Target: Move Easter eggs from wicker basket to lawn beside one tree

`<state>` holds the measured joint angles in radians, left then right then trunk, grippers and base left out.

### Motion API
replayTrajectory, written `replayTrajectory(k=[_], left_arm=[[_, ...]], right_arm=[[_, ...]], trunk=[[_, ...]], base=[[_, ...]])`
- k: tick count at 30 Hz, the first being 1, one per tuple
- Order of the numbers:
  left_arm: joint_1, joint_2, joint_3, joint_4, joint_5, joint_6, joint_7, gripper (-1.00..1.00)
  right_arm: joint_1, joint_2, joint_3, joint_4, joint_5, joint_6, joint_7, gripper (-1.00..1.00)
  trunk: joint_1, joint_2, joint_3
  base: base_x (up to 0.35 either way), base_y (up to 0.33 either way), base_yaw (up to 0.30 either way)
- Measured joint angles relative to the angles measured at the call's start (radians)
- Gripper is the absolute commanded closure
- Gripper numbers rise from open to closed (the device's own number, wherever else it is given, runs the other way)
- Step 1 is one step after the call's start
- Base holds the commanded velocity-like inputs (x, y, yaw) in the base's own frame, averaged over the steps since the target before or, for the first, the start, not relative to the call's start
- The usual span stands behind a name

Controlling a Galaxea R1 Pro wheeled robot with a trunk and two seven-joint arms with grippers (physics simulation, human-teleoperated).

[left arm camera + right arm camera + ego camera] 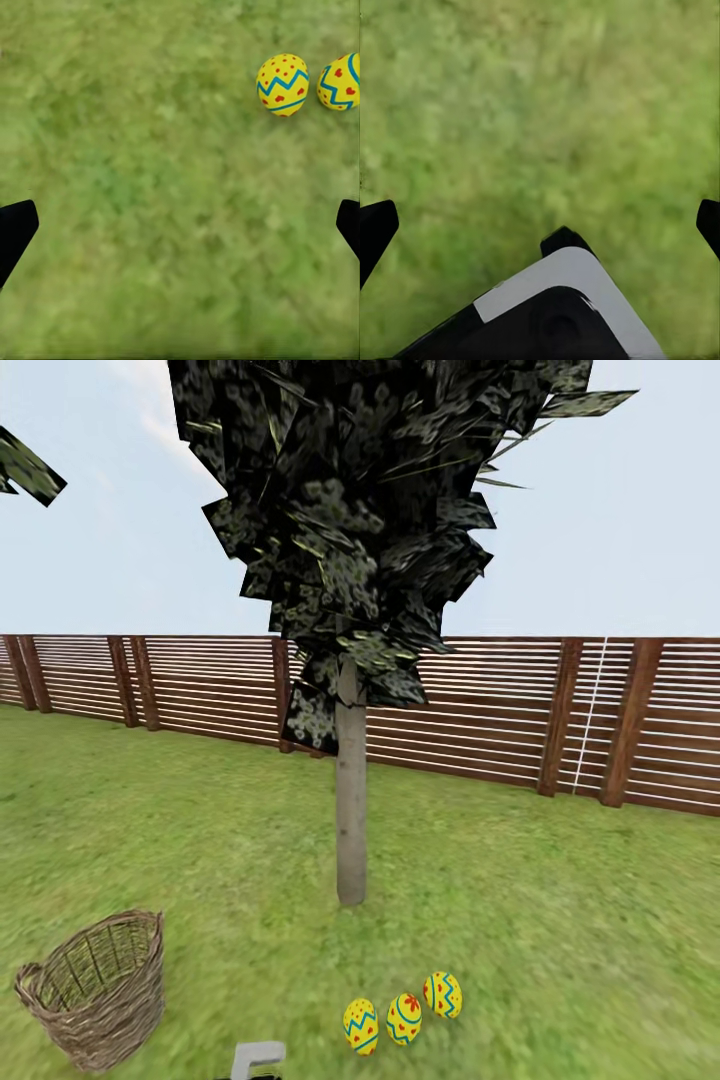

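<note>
Three Easter eggs lie in a row on the lawn [520, 920], just in front of the tree [350, 810]: one [360, 1026], a second [404, 1018] and a third [442, 994]. The wicker basket [100, 985] stands tilted on the grass to the left of them, and what I see of its inside is bare. In the left wrist view, two eggs [283, 84] [341, 81] rest on the grass beyond my left gripper [180, 232], which is open and holds nothing. My right gripper [540, 229] is open over bare grass.
A brown slatted fence [480, 710] closes the garden behind the tree. A grey-white part of the robot [258, 1060] pokes in at the bottom edge near the eggs. A black-and-white robot part [555, 307] lies below the right gripper. Open grass spreads right of the trunk.
</note>
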<state>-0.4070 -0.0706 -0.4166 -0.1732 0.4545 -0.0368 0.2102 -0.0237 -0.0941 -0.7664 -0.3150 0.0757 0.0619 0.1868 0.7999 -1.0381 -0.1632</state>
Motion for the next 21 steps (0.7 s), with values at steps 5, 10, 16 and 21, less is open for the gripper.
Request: replayTrajectory(k=[5, 10, 16, 21], left_arm=[[0.033, 0.0, 0.0, 0.001, 0.0, -0.003, 0.0, -1.0], [0.057, 0.007, 0.001, 0.005, 0.001, -0.027, 0.0, -1.0], [0.072, 0.023, 0.001, 0.038, 0.002, -0.038, -0.037, -1.0], [0.094, 0.025, 0.0, 0.049, 0.002, -0.039, -0.05, -1.0]], right_arm=[[0.0, 0.002, -0.002, 0.061, -0.003, -0.083, 0.001, -1.0], [0.0, 0.001, -0.007, 0.143, -0.006, -0.135, 0.002, -1.0], [0.0, 0.002, -0.007, 0.169, -0.005, -0.147, 0.002, -1.0], [0.0, 0.002, -0.008, 0.173, -0.007, -0.148, 0.001, -1.0]], trunk=[[-0.019, 0.035, 0.016], [-0.038, 0.07, 0.031], [-0.061, 0.112, 0.05], [-0.081, 0.147, 0.066]], base=[[0.0, 0.0, 0.0], [0.0, 0.0, 0.0], [0.0, 0.0, 0.0], [0.0, 0.0, 0.0]])
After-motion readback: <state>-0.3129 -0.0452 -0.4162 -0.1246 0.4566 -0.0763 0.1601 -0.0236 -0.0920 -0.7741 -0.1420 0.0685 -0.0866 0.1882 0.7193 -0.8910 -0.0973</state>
